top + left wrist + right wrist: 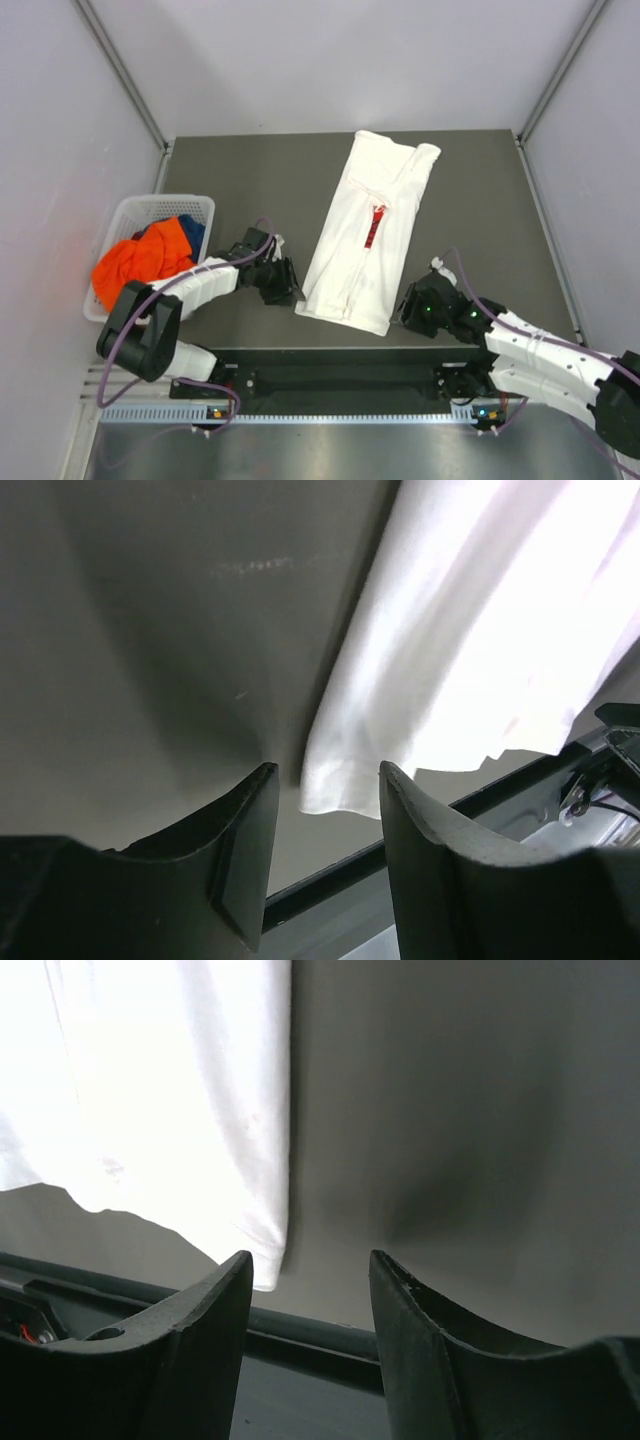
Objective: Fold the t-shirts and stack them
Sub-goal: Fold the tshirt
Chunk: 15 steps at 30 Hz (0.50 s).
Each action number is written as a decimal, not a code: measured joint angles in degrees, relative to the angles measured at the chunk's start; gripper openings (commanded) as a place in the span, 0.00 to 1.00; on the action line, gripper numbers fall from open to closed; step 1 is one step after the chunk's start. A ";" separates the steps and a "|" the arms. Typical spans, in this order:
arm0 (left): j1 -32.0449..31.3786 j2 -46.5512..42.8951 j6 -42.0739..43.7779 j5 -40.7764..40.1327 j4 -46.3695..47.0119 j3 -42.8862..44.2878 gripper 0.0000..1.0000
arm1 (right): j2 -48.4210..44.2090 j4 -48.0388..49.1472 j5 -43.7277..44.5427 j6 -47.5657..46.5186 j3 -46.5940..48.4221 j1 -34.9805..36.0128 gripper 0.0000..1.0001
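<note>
A white t-shirt [368, 232] with a red print lies folded lengthwise into a long strip on the table, running from the back to the near edge. My left gripper [287, 283] sits just left of its near corner, open and empty; that corner [340, 780] shows past the gap in the left wrist view. On the other side, my right gripper [408, 306] is open beside the near right corner [262, 1260], holding nothing. An orange t-shirt [135, 265] and a dark blue one [190, 232] lie heaped in the basket.
A white lattice basket [170, 207] stands at the table's left edge. The table's near edge [340, 352] runs just on the near side of both grippers. Grey walls close in the left, right and back sides.
</note>
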 measured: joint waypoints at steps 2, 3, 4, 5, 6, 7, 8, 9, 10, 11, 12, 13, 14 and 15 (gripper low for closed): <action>0.00 2.16 0.31 0.98 0.46 -0.02 0.50 | 1.77 2.05 -0.11 0.61 -0.07 0.72 0.51; 0.02 3.26 0.33 1.81 0.48 -0.02 0.50 | 2.80 3.06 -0.17 0.96 -0.07 1.20 0.51; 0.04 3.74 0.42 2.78 0.74 -0.02 0.50 | 3.91 3.93 -0.20 1.33 -0.07 1.68 0.51; 0.00 3.82 0.46 3.10 0.96 -0.02 0.49 | 4.96 4.66 -0.28 1.55 -0.07 2.10 0.51; 0.00 3.96 0.48 3.30 1.07 -0.02 0.48 | 6.05 5.53 -0.39 2.12 0.02 2.60 0.51; 0.00 4.13 0.52 3.43 1.14 -0.02 0.46 | 6.86 6.69 -0.31 2.34 0.07 3.13 0.50; 0.02 4.28 0.59 3.54 1.18 -0.02 0.43 | 7.85 7.41 -0.35 2.69 0.26 3.61 0.48; 0.02 4.42 0.63 3.52 1.16 -0.02 0.35 | 8.52 7.65 -0.31 2.80 0.55 3.87 0.45; 0.02 4.61 0.74 3.48 1.14 -0.02 0.28 | 9.42 7.87 -0.35 2.95 0.94 4.07 0.33; 0.00 4.92 0.94 3.19 1.07 -0.02 0.21 | 10.21 7.85 -0.22 2.69 1.27 4.15 0.25; 0.00 5.20 0.96 3.15 0.98 -0.02 0.09 | 10.93 7.58 -0.13 2.86 1.27 4.20 0.17; 0.00 5.51 0.98 3.02 0.85 -0.02 0.04 | 11.13 7.34 0.00 2.82 1.27 4.20 0.03; 0.00 5.70 1.27 2.73 0.68 -0.02 0.00 | 11.23 6.80 0.20 2.64 1.27 4.22 0.00; 0.02 5.73 1.38 2.71 0.52 -0.02 0.00 | 11.23 6.14 0.55 2.54 1.27 4.26 0.00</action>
